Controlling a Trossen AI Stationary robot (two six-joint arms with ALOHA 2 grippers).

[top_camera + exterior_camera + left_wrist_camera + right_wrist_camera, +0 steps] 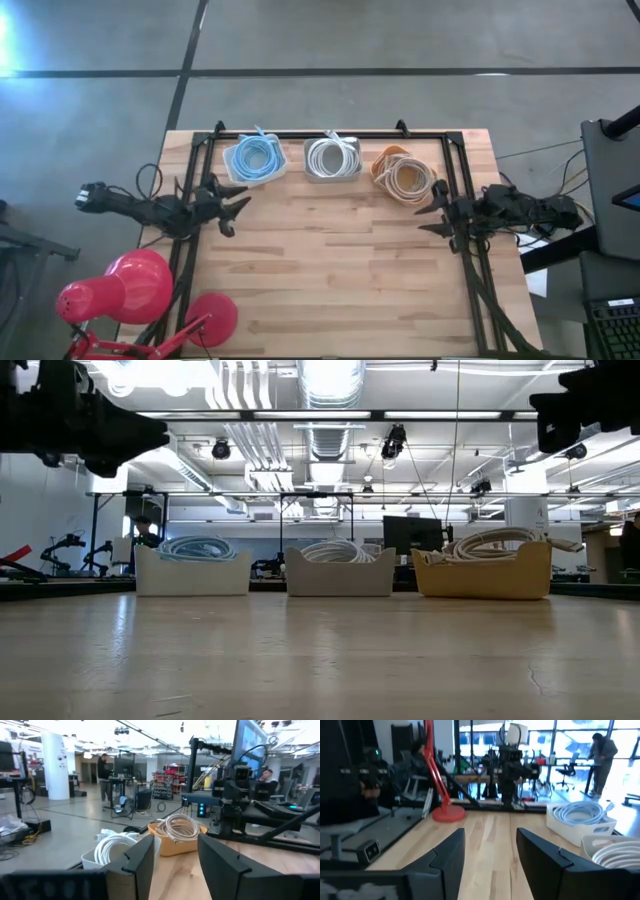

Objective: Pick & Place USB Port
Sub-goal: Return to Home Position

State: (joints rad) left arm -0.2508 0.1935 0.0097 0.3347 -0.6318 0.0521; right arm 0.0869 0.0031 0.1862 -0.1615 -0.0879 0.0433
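Left gripper (238, 208) and right gripper (432, 210) hover spread and empty at opposite table (330, 270) edges; beige cables (408, 180) fill the yellow bin (381, 161).

1. A pale wooden table (330, 260) carries everything.
2. Three bins stand in a row along its far edge: a white bin (193, 575) on the left, a white bin (340, 577) in the middle and a yellow bin (482, 580) on the right.
3. A round red lamp base (212, 318) sits at the near left corner.

My left hand (175, 841) hangs open; yellow bin (172, 850) of beige cable (178, 826) at twelve o'clock, white bin (92, 860) at eleven.
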